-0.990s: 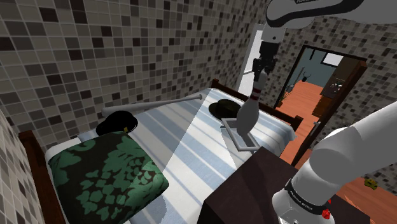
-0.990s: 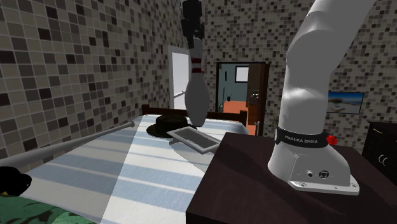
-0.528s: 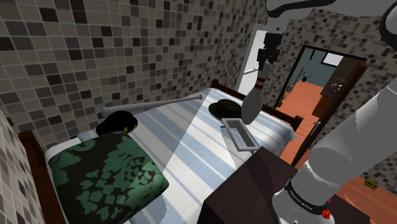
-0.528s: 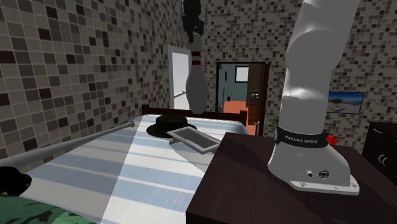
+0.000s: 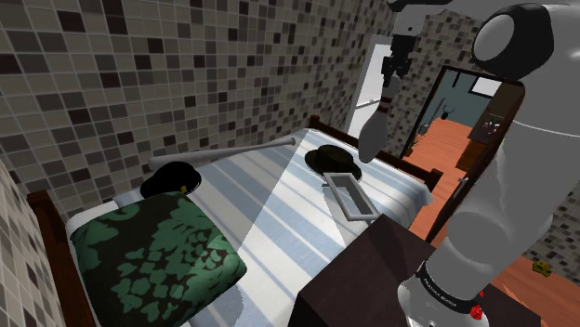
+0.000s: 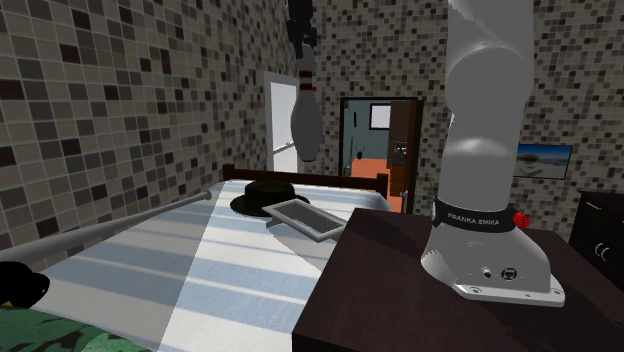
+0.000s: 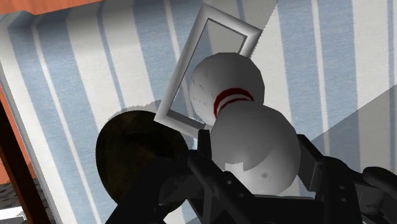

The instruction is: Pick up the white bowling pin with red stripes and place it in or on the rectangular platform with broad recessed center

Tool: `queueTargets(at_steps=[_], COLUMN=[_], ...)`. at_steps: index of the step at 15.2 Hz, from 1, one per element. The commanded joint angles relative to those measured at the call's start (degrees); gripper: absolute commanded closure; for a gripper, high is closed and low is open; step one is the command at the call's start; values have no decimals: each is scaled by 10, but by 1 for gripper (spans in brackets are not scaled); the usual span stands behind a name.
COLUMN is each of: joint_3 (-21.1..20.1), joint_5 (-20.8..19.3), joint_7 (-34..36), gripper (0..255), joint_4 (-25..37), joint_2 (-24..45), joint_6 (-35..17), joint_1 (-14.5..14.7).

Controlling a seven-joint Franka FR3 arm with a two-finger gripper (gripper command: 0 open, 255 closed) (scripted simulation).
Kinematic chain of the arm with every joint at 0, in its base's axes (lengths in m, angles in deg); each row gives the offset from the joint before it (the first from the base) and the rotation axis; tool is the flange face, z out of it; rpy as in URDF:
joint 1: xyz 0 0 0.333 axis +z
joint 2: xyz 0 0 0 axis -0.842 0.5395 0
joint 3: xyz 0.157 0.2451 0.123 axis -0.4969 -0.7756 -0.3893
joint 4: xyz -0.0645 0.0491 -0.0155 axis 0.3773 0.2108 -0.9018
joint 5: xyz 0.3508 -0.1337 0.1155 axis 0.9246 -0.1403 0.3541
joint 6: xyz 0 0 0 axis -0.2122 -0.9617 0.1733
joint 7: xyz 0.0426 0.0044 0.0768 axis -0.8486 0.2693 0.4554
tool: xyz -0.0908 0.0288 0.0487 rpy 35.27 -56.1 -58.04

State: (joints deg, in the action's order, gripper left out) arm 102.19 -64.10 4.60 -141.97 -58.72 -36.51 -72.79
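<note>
Dark brown, the stand (image 5: 372,269) is nearest, beside the bed (image 5: 270,214). Just past the stand's corner, near that same edge of the bed, lies the grey rectangular platform (image 5: 351,197) — its recess is bare. A black hat (image 5: 335,160) rests beyond it, toward the bed's far end. High above these two hangs the white bowling pin (image 5: 374,135) with red stripes, base down and well clear of the bed. The gripper (image 5: 395,76) clasps the pin's head, and in the wrist view both fingers (image 7: 310,162) press on it.

So the picking up is done, I judge. What is left is to lower the pin onto the platform and release it.

Whether the pin hangs exactly over the recess or more over the hat, I cannot tell. The second exterior view's top edge cuts off the gripper's upper part, and in the wrist view the pin covers part of the platform's frame.
</note>
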Motion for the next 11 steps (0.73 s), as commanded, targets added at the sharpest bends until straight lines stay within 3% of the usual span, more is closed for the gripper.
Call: queueTargets(at_steps=[1,2,11], joint_3=[11,14,10], joint_5=[21,33,20], joint_7=[-30,-41,-32], gripper=[255,255,255], joint_4=[82,125,15], joint_2=[52,80,51], joint_6=[32,49,-34], joint_1=[-23,-36,-23])
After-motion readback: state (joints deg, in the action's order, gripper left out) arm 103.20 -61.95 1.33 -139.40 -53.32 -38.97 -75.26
